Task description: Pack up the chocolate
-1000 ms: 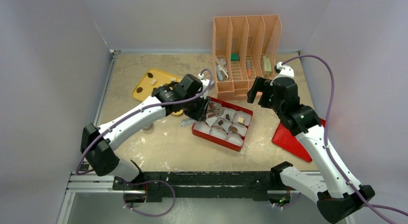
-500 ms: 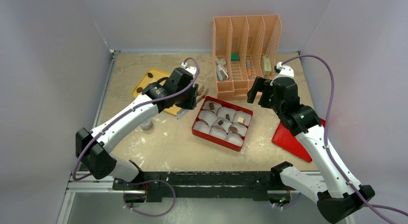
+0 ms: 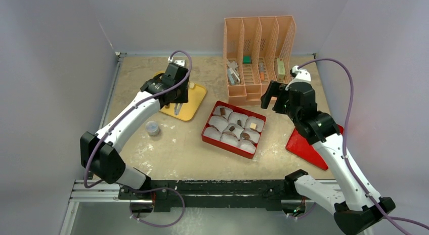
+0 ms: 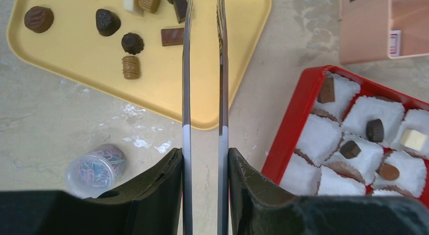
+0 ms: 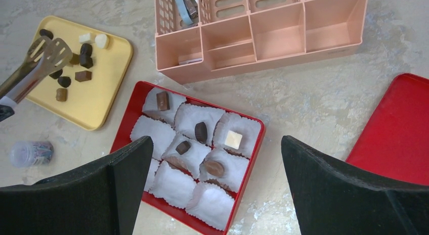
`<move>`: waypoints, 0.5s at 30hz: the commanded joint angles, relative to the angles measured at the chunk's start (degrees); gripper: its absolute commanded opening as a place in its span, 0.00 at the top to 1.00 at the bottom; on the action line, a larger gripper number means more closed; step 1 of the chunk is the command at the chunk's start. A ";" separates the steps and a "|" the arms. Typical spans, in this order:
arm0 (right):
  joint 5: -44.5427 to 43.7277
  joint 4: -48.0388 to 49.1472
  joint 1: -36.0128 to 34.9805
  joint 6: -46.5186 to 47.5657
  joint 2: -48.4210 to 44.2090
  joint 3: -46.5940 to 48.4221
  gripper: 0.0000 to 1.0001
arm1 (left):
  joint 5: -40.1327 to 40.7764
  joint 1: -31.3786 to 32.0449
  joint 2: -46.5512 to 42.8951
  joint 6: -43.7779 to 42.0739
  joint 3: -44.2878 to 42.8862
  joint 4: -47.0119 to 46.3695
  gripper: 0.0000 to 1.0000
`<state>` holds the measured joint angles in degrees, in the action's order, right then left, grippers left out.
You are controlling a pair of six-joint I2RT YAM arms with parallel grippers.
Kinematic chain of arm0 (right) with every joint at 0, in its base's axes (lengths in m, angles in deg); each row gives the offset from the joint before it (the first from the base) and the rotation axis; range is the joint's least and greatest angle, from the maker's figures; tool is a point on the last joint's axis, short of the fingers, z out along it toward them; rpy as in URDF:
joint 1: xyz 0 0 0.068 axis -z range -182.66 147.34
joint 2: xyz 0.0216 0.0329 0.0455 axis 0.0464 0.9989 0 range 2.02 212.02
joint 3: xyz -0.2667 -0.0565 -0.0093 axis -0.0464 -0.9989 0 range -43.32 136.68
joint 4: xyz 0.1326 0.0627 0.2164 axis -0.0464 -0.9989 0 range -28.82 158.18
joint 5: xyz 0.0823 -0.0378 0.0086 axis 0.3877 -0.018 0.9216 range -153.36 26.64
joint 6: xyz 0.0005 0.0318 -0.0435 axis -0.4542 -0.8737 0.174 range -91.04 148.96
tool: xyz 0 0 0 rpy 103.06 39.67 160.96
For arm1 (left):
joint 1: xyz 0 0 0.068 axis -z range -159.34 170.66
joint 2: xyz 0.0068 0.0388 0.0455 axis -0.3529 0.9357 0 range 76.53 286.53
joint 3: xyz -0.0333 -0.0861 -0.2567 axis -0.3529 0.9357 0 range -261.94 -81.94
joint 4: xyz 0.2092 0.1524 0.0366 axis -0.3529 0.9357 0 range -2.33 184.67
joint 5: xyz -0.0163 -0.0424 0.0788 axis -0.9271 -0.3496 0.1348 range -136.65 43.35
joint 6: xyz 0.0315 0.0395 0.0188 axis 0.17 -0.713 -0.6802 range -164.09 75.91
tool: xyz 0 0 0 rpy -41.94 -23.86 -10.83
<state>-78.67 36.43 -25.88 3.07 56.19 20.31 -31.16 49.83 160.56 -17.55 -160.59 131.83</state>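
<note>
Steel tongs [image 4: 221,68] sit clamped in our left gripper [image 4: 204,154], blades nearly together and empty, over the yellow tray [image 4: 66,68] near the far left corner, where the loose chocolate [image 4: 108,21] lies; five pieces rest in the red box [image 4: 293,119] mid-counter. We should lower the tips astride one piece, squeeze gently and lift straight up. Our right gripper [image 5: 216,144] hangs wide open, holding nothing.
</note>
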 commanded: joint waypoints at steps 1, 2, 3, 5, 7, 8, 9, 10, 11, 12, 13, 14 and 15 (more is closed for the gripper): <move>-0.02 1.74 0.19 0.49 -1.73 0.44 0.01 | 3.55 -1.73 2.35 0.55 -1.28 -3.19 0.67; -0.13 1.68 0.19 0.57 -1.83 0.51 0.01 | 3.70 -2.17 3.01 0.53 -1.24 -3.28 0.67; -0.17 1.63 0.17 0.58 -1.94 0.52 0.01 | 3.90 -2.45 3.51 0.53 -1.20 -3.40 0.67; -0.32 1.43 0.19 0.58 -2.21 0.37 0.01 | 4.06 -2.85 4.34 0.44 -1.03 -3.70 0.67; -0.33 1.38 0.18 0.58 -2.39 0.22 0.01 | 4.60 -3.05 5.00 0.29 -0.80 -4.04 0.67; -0.33 1.35 0.15 0.50 -2.48 0.18 0.01 | 4.64 -3.18 5.31 0.19 -0.68 -4.37 0.66; -0.33 1.32 0.12 0.49 -2.56 0.14 0.01 | 4.60 -3.23 5.63 0.10 -0.74 -4.38 0.66; -0.34 1.30 0.14 0.49 -2.64 0.03 0.01 | 4.34 -3.32 5.77 -0.02 -0.73 -4.60 0.66; -0.40 1.33 0.19 0.41 -2.71 -0.02 0.01 | 3.85 -3.33 5.79 -0.20 -0.47 -5.17 0.66; -0.42 1.38 0.15 0.40 -2.75 -0.13 0.01 | 3.43 -3.33 5.77 -0.40 -0.12 -5.94 0.66; -0.34 1.49 0.12 0.36 -2.76 -0.17 0.01 | 3.22 -3.41 5.96 -0.56 0.20 -6.41 0.66; -0.26 1.60 0.19 0.34 -2.76 -0.18 0.01 | 3.09 -3.49 6.35 -0.61 0.21 -6.55 0.66; -0.10 1.66 0.17 0.34 -2.71 -0.18 0.01 | 2.94 -3.58 6.78 -0.69 0.20 -6.55 0.66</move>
<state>-78.74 36.39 -25.88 3.05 54.33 20.16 -28.43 46.90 167.11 -17.70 -160.24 129.82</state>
